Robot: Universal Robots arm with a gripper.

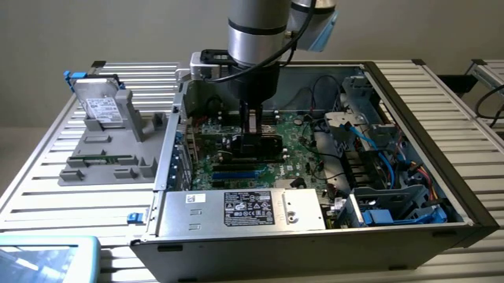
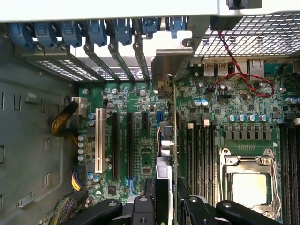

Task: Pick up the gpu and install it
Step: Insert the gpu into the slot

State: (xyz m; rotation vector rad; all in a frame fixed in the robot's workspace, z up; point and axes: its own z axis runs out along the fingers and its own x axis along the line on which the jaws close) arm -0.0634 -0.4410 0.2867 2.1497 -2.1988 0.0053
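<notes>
Holds the graphics card (image 1: 256, 147) clamped edge-on in the gripper (image 2: 166, 201), straight beneath the hand and low over the green board (image 2: 149, 157) inside the computer case (image 1: 426, 107), so done with lifting but seemingly not yet with seating.

Dim flat light, computer case (image 1: 275, 259) interior in shadow, washed-out white glare along its rim in wrist view, faint sheen on table (image 1: 47, 194)
</notes>
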